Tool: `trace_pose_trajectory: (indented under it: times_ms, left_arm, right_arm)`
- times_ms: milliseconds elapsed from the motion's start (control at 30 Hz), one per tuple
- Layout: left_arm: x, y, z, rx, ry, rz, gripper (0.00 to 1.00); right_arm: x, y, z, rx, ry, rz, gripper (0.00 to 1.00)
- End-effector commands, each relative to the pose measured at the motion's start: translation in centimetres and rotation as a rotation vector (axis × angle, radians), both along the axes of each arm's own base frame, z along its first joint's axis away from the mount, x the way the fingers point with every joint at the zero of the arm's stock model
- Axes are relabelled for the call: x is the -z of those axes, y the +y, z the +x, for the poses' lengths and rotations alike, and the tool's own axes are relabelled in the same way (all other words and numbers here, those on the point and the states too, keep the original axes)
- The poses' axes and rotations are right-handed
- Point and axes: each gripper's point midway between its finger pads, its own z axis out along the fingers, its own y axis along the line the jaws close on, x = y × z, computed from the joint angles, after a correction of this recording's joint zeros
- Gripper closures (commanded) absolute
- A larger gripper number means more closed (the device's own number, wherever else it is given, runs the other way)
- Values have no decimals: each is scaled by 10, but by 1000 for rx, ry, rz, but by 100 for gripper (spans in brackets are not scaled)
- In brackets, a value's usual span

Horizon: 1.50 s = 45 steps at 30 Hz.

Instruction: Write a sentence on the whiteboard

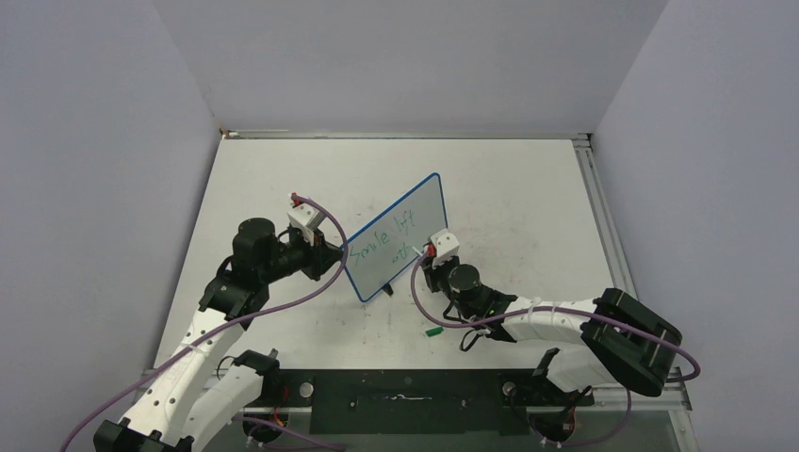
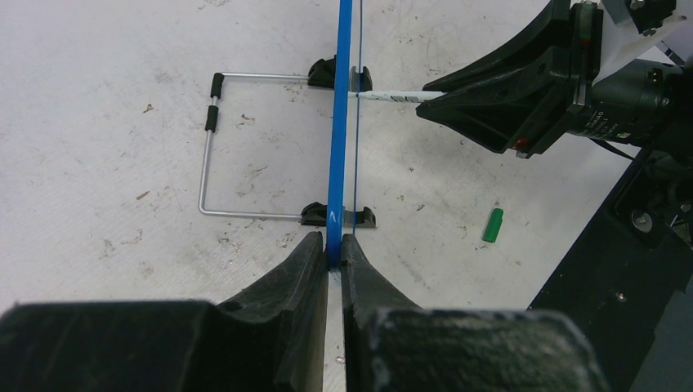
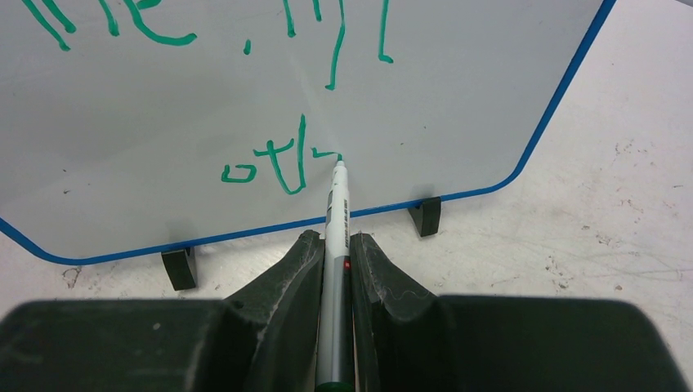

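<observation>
I'm steadying the whiteboard, pinched in the left gripper, while the right gripper is pinching the marker against the sentence.

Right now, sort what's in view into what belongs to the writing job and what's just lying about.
In the job: whiteboard, green writing, marker, left end effector clamping the board's edge, right end effector holding the marker.
Lying about: loose green cap.

Table: we see it white and scuffed.
On it: we find the whiteboard upright, with a green cap near.
</observation>
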Motion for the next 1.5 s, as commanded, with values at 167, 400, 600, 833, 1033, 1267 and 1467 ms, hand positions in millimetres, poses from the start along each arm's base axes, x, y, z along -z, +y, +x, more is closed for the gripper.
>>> trace_pose_trajectory:
  times_ms: [167,400,600,833,1033,1267,1467]
  left_arm:
    - [1,-1,-4,12,23,6,100]
    - [1,-1,-5,12,23,6,100]
    - [2,-1,-5,11,24,7,100]
    - [2,-2,-5,17,31,3,100]
    - [3,-2,-5,19,35,2,100]
    - [4,-2,-5,22,41,4,100]
    - [4,-2,-5,21,41,4,100]
  right_arm:
    - [-8,10,11,18,0,37,95]
    - [-10,10,11,18,-4,41,95]
    - [-17,9,11,18,-16,53,95]
    - [-27,7,7,13,-29,83,95]
    - [-36,-3,3,17,-33,109,95]
    - [-43,-18,9,22,-40,133,95]
    - [-45,-14,13,6,-47,134,95]
